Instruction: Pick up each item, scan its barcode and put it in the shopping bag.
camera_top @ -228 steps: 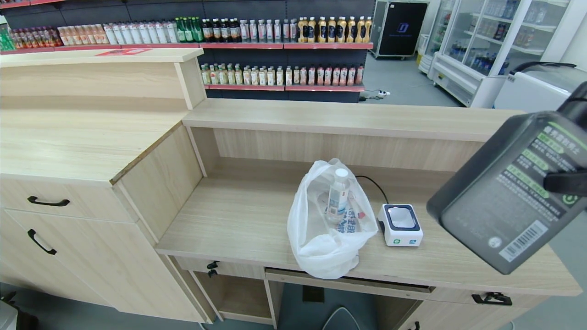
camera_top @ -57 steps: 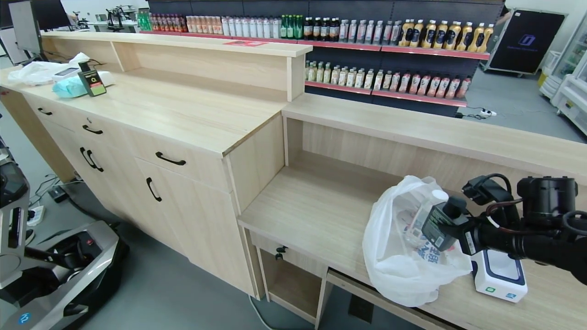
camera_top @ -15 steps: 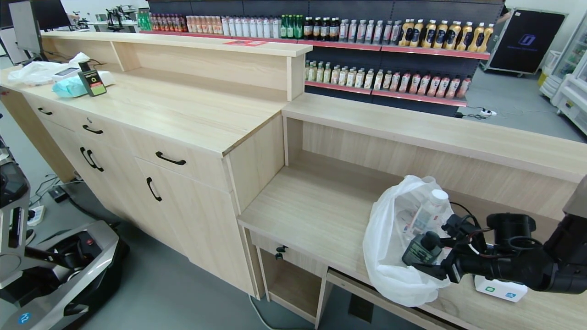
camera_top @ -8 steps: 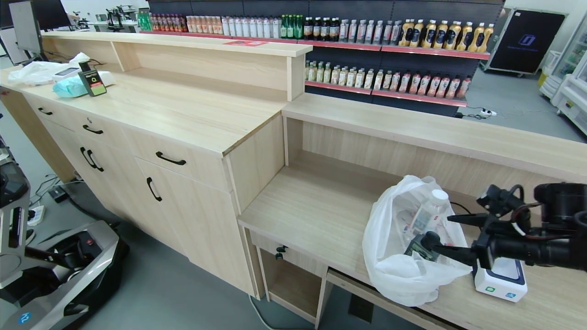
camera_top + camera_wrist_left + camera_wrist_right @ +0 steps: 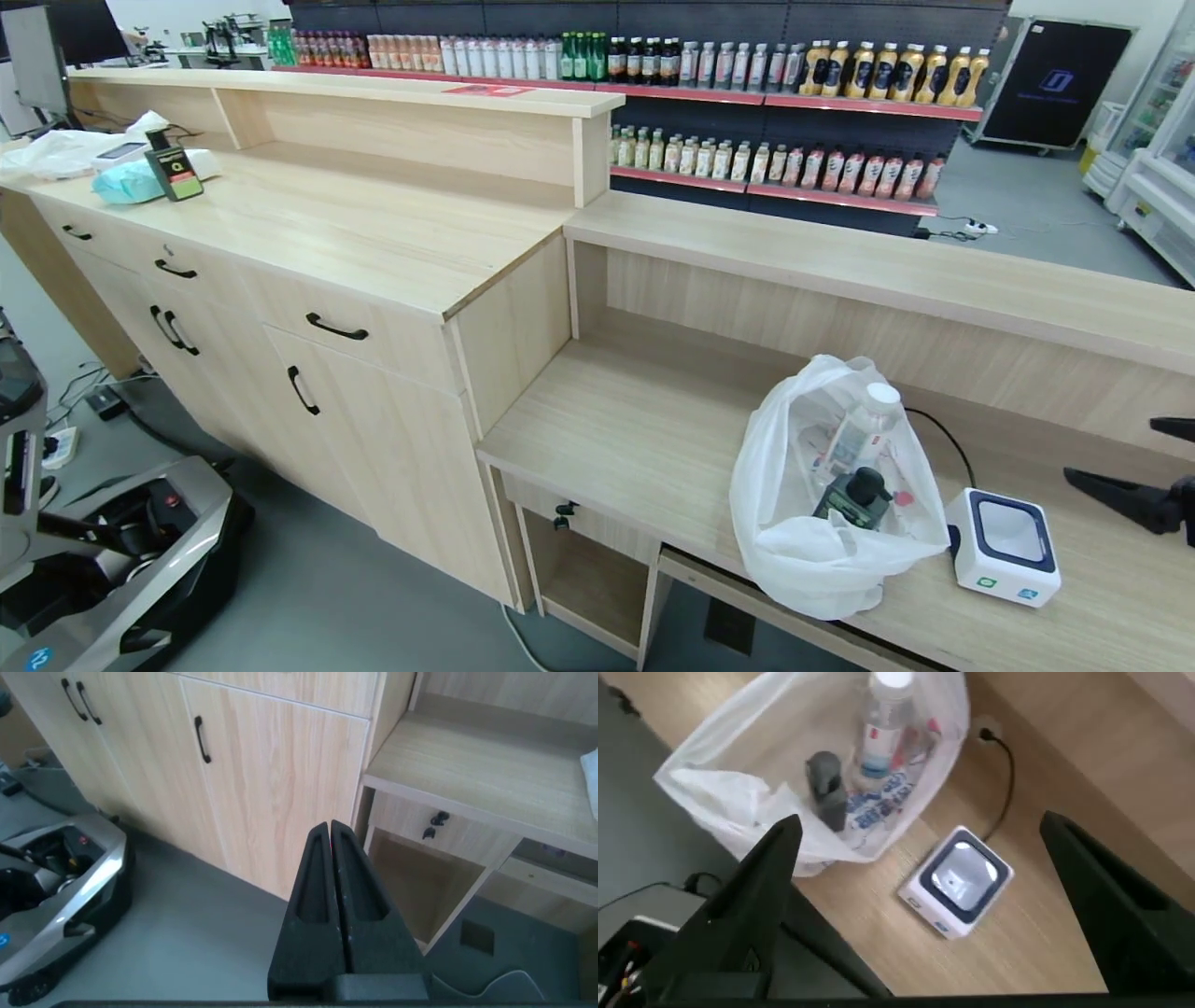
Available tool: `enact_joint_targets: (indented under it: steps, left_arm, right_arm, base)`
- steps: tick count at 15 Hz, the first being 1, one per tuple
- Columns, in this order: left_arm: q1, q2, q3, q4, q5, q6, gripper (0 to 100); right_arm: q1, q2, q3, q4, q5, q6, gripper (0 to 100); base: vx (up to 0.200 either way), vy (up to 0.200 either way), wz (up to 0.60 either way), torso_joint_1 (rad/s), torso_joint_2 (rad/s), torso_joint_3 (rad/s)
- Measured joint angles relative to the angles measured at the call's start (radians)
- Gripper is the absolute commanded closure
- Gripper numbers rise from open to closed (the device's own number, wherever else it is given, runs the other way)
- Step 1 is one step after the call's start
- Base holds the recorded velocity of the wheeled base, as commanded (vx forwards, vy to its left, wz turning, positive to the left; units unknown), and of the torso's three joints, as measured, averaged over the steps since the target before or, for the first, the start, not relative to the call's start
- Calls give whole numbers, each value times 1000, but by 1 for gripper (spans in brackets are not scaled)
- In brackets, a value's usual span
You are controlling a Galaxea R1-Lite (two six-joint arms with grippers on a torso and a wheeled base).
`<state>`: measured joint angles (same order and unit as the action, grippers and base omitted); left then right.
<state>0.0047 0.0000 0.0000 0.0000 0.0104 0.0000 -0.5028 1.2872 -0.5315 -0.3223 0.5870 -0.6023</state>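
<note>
A white plastic shopping bag (image 5: 794, 551) stands open on the low counter (image 5: 635, 439). Inside it a dark bottle (image 5: 854, 495) with a black cap sits upright beside a clear bottle (image 5: 864, 425) with a white cap. My right gripper (image 5: 1111, 450) is open and empty, off to the right of the bag and the white barcode scanner (image 5: 1004, 546). The right wrist view looks down past that gripper (image 5: 920, 826) onto the bag (image 5: 729, 793), the dark bottle (image 5: 827, 789), the clear bottle (image 5: 882, 723) and the scanner (image 5: 957, 882). My left gripper (image 5: 330, 826) is shut, held low over the floor near the cabinet doors.
On the higher counter at the far left lie a pale blue pack (image 5: 126, 182), a small dark bottle (image 5: 173, 168) and a white bag (image 5: 47, 154). A black cable (image 5: 943, 439) runs from the scanner to the back wall. Drink shelves stand behind the counter.
My right gripper let go of the dark bottle inside the bag, opened and drew back to the right. The head view has shifted slightly.
</note>
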Motion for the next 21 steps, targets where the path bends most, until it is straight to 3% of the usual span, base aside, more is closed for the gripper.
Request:
enact_joint_targets:
  steps: [4,8,10,14,17,21]
  left_arm:
    - [0,0,0,0,0,0,100]
    - [0,0,0,0,0,0,100]
    - [0,0,0,0,0,0,100]
    - [0,0,0,0,0,0,100]
    - [0,0,0,0,0,0,100]
    - [-1,0,0,0,0,0,100]
  right_arm:
    - [27,-43,-7,-98,-217,209,0]
    - [71,-87,12,-109,-323,301,0]
    - [88,-147,70,-127,-333,419,0]
    - [118,-363,275,-149,-450,491,0]
    - [181,-660,431,-66,-552,529,0]
    - [293,-1008,511,168,-610,563,0]
  base:
    - [0,0,-600,2,2,4]
    - [0,0,-300,0,2,0]
    - [0,0,0,0,0,0]
    - [0,0,0,0,0,0]
    - [0,0,0,0,0,0]
    - [0,0,0,0,0,0]
